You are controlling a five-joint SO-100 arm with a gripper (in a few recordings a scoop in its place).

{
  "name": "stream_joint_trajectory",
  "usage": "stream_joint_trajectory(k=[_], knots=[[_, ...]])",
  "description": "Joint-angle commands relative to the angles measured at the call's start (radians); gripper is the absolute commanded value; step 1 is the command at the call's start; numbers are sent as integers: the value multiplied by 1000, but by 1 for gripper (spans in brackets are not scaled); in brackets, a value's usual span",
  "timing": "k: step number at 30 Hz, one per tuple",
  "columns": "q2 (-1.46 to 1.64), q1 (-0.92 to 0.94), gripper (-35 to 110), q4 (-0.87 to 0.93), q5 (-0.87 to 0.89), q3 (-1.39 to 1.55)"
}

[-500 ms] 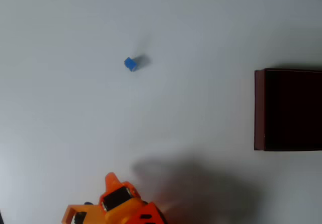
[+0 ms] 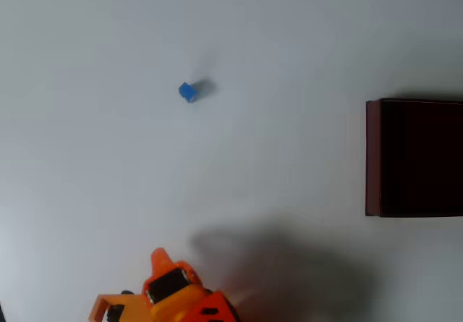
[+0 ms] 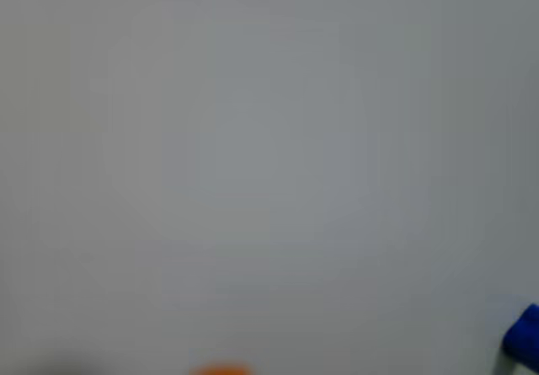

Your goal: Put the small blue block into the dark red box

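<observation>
Overhead view: small blue block [image 2: 187, 92] well apart from dark red box [image 2: 372, 157]; fingers' [image 2: 158, 253] state unclear.

Orange hand [image 2: 159, 258] low at bottom edge (finger state unclear).

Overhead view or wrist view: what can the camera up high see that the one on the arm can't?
The overhead view alone takes in the dark red box at the right edge and the orange arm with its gripper at the bottom. The wrist view alone gives a close, blurry look at the surface, with an orange sliver at its bottom edge. Both share the pale table and the small blue block, which peeks in at the wrist view's lower right corner.
</observation>
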Motion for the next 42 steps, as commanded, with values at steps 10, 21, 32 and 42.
stream_joint_trajectory(k=[10,21,32,42], knots=[[3,-17,0,9,9,15],[12,-28,0,11,15,15],[9,-49,4,-12,321,-66],[-146,163,15,-28,779,-222]])
